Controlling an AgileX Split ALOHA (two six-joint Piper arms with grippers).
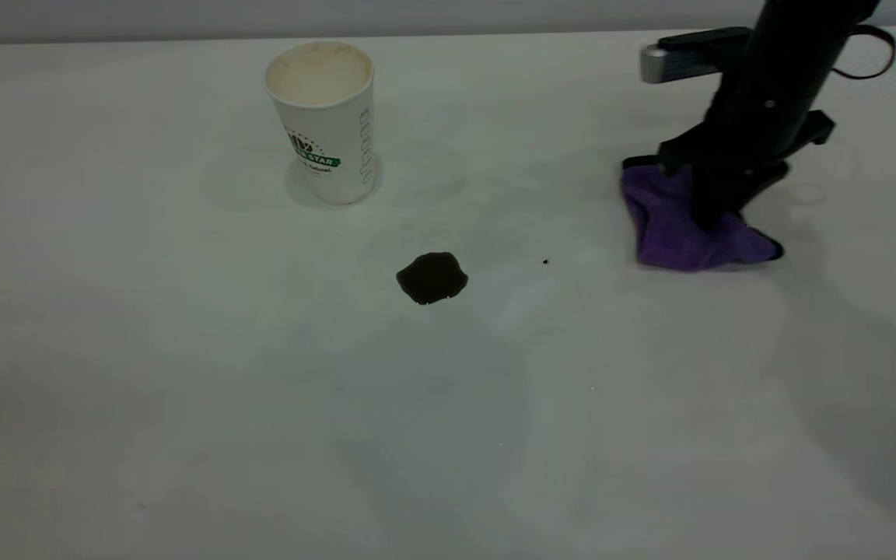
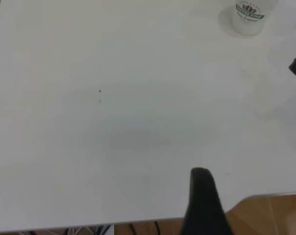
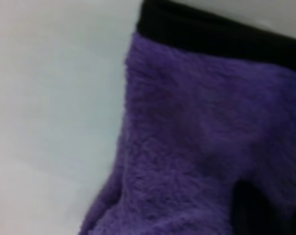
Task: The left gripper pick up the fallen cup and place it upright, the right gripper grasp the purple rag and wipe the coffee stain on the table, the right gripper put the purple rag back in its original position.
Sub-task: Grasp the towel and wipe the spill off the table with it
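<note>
White surface (image 1: pixel 183 435) spreads widest before me, bare at the near edge. My right jaws (image 1: pixel 716 210) come next, pointing down at the far right and pinching the purple rag (image 1: pixel 673 229), which is bunched up and touching the surface. My left jaws (image 2: pixel 203 196) sit parked off to the side; whether they are spread I cannot tell. Upright at the back stands the cup (image 1: pixel 327 124). Smallest, the coffee stain (image 1: pixel 432 278) lies in front of the cup, well apart from the rag.

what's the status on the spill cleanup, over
Right gripper down on the purple rag, rag bunched under it. Cup upright, coffee stain unwiped. Left gripper back at table edge. Path to stain clear.
</note>
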